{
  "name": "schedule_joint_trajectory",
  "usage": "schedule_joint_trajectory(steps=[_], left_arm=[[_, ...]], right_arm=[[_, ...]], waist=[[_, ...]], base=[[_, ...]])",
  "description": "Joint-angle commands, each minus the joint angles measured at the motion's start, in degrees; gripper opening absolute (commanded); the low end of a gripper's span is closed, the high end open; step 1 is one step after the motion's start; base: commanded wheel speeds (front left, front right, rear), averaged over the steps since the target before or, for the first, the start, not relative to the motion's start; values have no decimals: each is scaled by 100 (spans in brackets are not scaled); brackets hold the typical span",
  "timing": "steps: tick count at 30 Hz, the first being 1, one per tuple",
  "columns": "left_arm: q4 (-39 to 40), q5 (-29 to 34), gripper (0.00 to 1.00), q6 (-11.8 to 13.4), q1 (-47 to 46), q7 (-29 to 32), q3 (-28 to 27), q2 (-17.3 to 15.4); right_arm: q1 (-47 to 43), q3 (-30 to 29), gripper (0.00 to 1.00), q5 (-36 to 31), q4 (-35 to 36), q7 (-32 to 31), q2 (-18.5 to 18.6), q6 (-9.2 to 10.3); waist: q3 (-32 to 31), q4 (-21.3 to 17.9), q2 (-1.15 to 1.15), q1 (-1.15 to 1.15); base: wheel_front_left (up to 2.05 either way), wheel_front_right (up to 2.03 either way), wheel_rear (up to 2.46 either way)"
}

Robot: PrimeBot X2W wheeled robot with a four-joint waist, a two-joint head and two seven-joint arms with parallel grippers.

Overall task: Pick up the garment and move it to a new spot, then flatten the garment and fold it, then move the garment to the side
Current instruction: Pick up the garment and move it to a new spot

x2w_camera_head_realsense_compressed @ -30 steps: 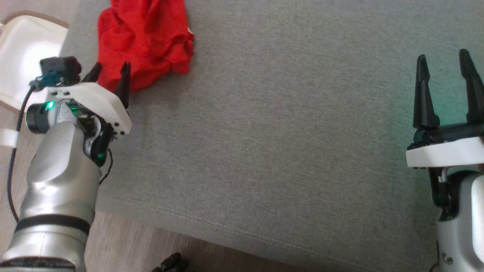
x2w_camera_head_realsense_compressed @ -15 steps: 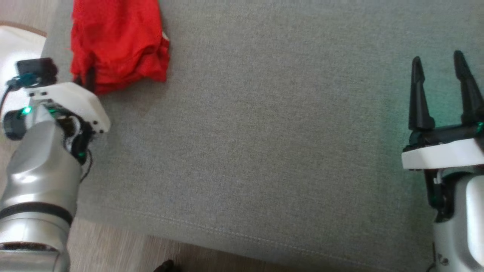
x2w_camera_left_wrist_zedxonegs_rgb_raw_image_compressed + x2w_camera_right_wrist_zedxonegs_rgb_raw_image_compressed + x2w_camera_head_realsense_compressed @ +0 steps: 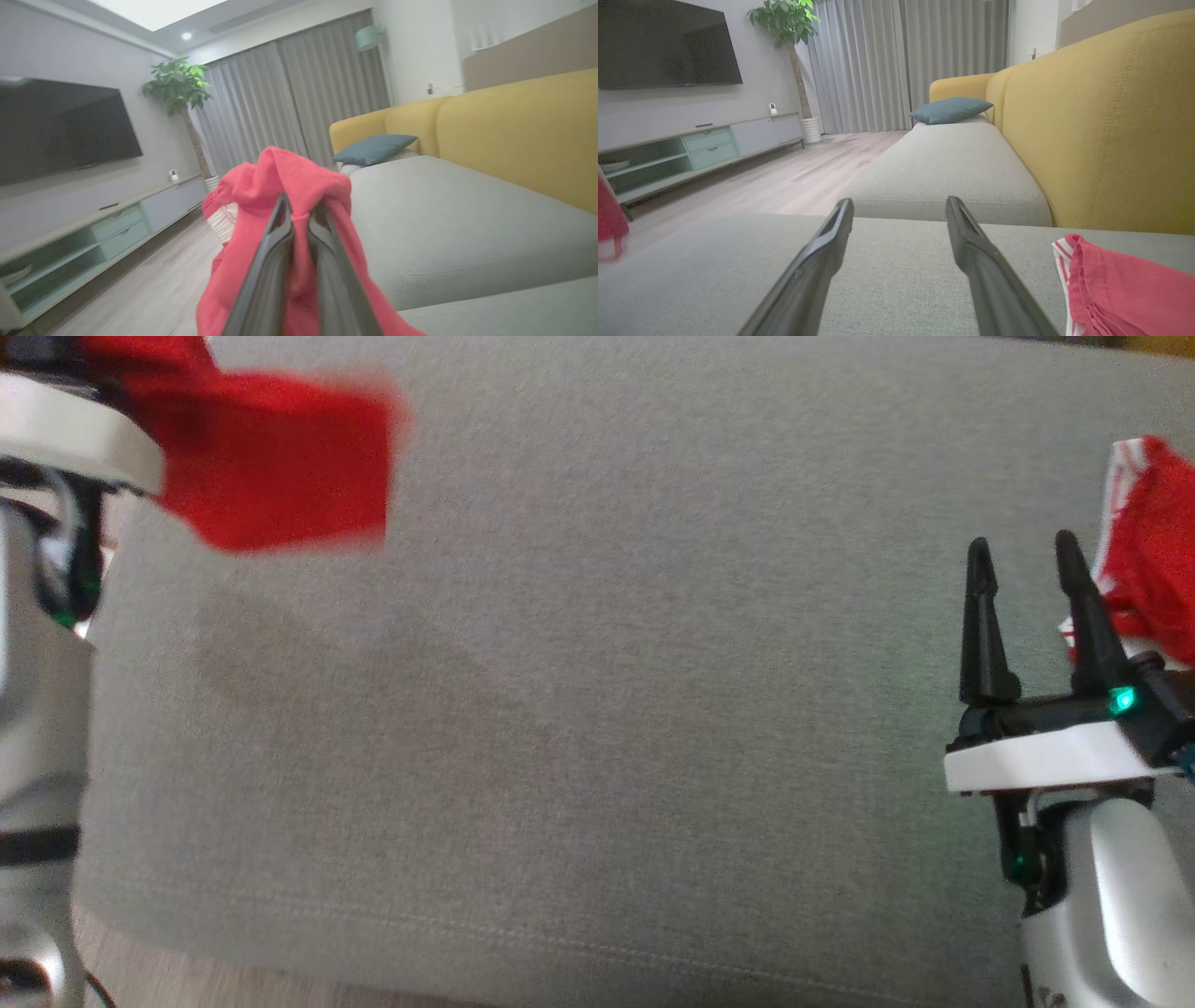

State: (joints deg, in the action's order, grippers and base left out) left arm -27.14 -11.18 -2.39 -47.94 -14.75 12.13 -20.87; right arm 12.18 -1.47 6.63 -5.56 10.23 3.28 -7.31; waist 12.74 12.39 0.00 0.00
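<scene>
Head view: the grey sofa seat takes up most of the picture and is bare through its middle. The red garment is seen at about 10 o'clock, held up clear of the seat, and it is blurred. A second red cloth with white stripes lies on the seat at about 3 o'clock, just beside the right gripper, whose fingers stand well apart and hold nothing.

In the left wrist view the left gripper is seen with its fingers pressed together, and a fold of the garment is clamped between them. The cloth is draped over the fingertips and hangs down on both sides of them.

The step in hand is judged to be the first one: the garment is picked up and is on its way to a new spot. For the next move, a free part of the seat must be chosen, probably near the middle. The cloth must be lowered until it rests on the seat, and only then the fingers should be opened.

As for direction, the garment is bunched. In the head view its long axis is judged to run from 9 o'clock toward 3 o'clock, with the free end pointing to 3 o'clock. Because of the blur this cannot be told with certainty.
</scene>
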Motion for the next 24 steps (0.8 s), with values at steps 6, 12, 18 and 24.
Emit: schedule_joint_trajectory(steps=[6, 12, 18, 24], left_arm=[[618, 68, 0, -220, 189, 71, 232, -133], [1241, -237, 0, -345, 169, 556, 658, 397], [1693, -595, 0, -346, 77, 905, 1009, 1141], [1718, -798, 0, -177, 49, 933, 1294, 1619]], right_arm=[[173, 338, 100, 353, -132, 255, -39, -18], [298, 453, 100, 596, -388, 403, -39, -18], [475, 509, 100, 716, -493, 458, -40, -18], [642, 613, 100, 841, -512, 473, -40, -18]], waist=[[-370, -451, 0, 0], [-518, -837, 0, 0], [-480, -1225, 0, 0], [-341, -1584, 0, 0]], base=[[0, 0, 0], [0, 0, 0], [0, 0, 0], [0, 0, 0]])
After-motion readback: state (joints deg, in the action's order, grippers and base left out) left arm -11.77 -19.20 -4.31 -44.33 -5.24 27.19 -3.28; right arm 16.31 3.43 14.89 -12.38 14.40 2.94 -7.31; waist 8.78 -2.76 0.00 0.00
